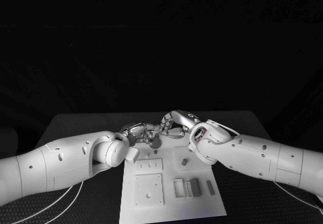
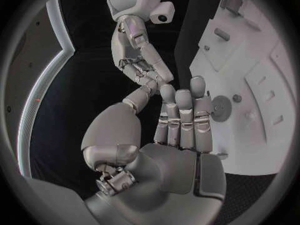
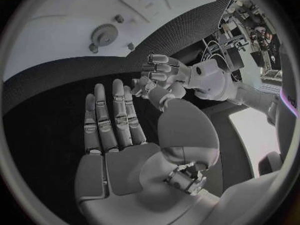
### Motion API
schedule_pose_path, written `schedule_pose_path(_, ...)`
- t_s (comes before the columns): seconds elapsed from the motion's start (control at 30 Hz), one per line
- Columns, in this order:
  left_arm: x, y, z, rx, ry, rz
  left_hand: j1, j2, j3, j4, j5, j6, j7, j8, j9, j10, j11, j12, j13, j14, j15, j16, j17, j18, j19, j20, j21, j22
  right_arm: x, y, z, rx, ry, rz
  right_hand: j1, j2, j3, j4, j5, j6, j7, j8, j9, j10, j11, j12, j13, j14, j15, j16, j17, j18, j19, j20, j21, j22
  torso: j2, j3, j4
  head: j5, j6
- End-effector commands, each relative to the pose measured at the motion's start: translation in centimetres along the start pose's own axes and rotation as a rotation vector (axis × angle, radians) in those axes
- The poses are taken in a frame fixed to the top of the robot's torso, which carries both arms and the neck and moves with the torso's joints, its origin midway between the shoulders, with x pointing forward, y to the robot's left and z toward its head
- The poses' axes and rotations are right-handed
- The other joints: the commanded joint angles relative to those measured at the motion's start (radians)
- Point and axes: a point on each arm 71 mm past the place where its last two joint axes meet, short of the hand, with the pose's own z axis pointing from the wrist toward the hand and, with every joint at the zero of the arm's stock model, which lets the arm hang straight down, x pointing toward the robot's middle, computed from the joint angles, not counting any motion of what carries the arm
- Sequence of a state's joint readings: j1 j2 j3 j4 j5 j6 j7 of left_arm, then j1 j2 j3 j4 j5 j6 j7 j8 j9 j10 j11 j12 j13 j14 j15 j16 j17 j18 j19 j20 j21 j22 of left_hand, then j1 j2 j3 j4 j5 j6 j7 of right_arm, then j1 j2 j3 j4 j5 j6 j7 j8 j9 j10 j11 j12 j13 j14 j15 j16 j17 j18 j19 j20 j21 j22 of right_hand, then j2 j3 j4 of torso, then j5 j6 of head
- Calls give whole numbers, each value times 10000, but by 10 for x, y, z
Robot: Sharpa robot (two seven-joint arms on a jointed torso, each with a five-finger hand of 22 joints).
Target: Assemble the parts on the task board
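Both silver metal hands, left (image 1: pixel 138 132) and right (image 1: pixel 172 125), hover, the left nearly closed, likely on something, the right empty with fingers spread, over the flat white rectangular task board's (image 1: pixel 168 205) far end; small grey block parts (image 1: pixel 195 186) sit near-right on it.

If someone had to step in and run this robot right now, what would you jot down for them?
Left hand: nearly closed, fingers curled, likely holding something, over the far end of the task board.
Right hand: open, fingers spread, holding nothing, close beside the left at the board's far end.
Parts: a round grey disc sits at the far end; a small grey piece mid-board; two grey bars beside a white block near the front.
Done: I cannot tell what is already fitted.
Left: pick up the loose pieces and seat them.
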State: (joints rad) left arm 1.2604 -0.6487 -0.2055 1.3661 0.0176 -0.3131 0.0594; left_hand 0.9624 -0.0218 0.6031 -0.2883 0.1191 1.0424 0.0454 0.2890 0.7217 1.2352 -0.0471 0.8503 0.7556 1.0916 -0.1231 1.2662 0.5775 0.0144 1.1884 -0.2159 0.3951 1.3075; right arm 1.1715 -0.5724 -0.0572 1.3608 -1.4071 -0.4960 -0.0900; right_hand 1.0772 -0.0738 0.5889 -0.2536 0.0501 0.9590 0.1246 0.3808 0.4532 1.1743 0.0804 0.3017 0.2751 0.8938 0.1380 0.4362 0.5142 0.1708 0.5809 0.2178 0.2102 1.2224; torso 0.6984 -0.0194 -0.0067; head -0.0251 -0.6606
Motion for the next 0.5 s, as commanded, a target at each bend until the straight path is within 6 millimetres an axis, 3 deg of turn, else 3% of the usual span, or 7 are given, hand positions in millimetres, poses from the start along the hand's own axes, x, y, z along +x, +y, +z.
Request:
schedule_pose_path(0.03, 0, 0, 0, 19, 142, 90, 558, 441, 39, -4, 46, 242, 186, 64, 253, 65, 5, -70, -11, 39, -4, 48, -18, -101, 43, -26, -64, 128, -3, -5, -1, 51, -210, -187, 134, 12, 155, -17, 0, 82, 24, -54, -10, 59, 11, -49, 23, 67, 22, -51, 30, 168, 67, 6, -57, 30, 0, 5, 0, 5, -9)
schedule_pose_path(0.5, -2, 2, 0, -131, 227, 380, 586, 402, 38, -2, 117, 281, 179, 52, 230, 86, -1, -86, -21, 50, -9, 57, -47, -105, 51, -28, -72, 131, -6, -10, -2, 36, -276, -154, 97, 16, 385, -122, -1, 34, 58, -117, -14, -2, 45, -128, 76, 14, 53, -137, 111, 141, 20, 16, -134, 128, 0, 8, -2, 4, -26)
